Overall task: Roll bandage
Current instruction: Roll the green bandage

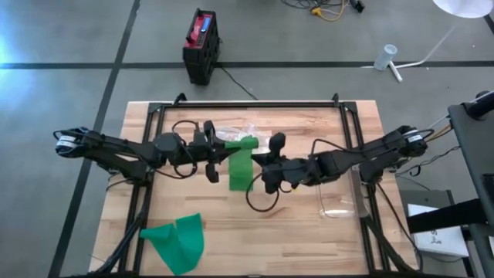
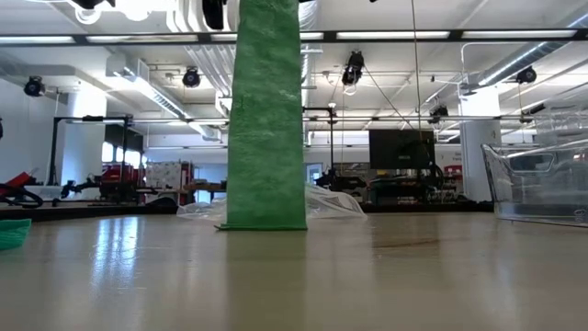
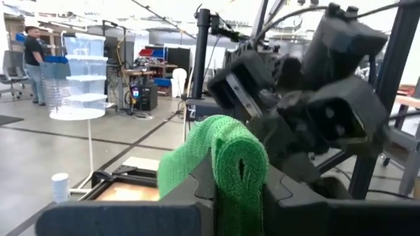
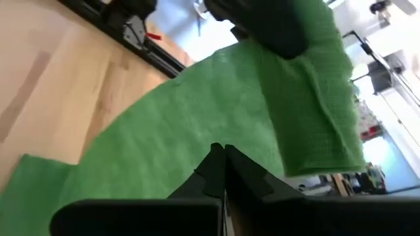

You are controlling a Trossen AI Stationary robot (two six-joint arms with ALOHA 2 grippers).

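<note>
A green bandage (image 1: 241, 170) hangs as a long strip above the middle of the table, and its lower end (image 2: 266, 221) rests on the wood. My left gripper (image 1: 225, 148) is shut on its top end, which is folded into a small loop (image 3: 239, 167). My right gripper (image 1: 261, 166) comes from the table's right and is shut at the strip's right edge, just below that loop. In the right wrist view, cloth fills the picture behind the closed fingertips (image 4: 220, 152). My left gripper pinches the looped top end (image 3: 237, 196) of the bandage between its two fingers, several layers thick. The fingers come nearly level from the table's left. The strip hangs below them, fairly straight, down to the table. My right gripper has its fingertips (image 4: 215, 157) closed on nothing, beside the hanging cloth (image 4: 197, 131) just under the loop. The fingers slant slightly downward from the table's right.
A second green bandage (image 1: 177, 241) lies loose at the table's near left corner. A clear plastic bag (image 1: 235, 131) lies behind the hanging strip toward the far edge. A clear container (image 1: 340, 202) stands at the right. Black frame rails (image 1: 247, 104) border the table.
</note>
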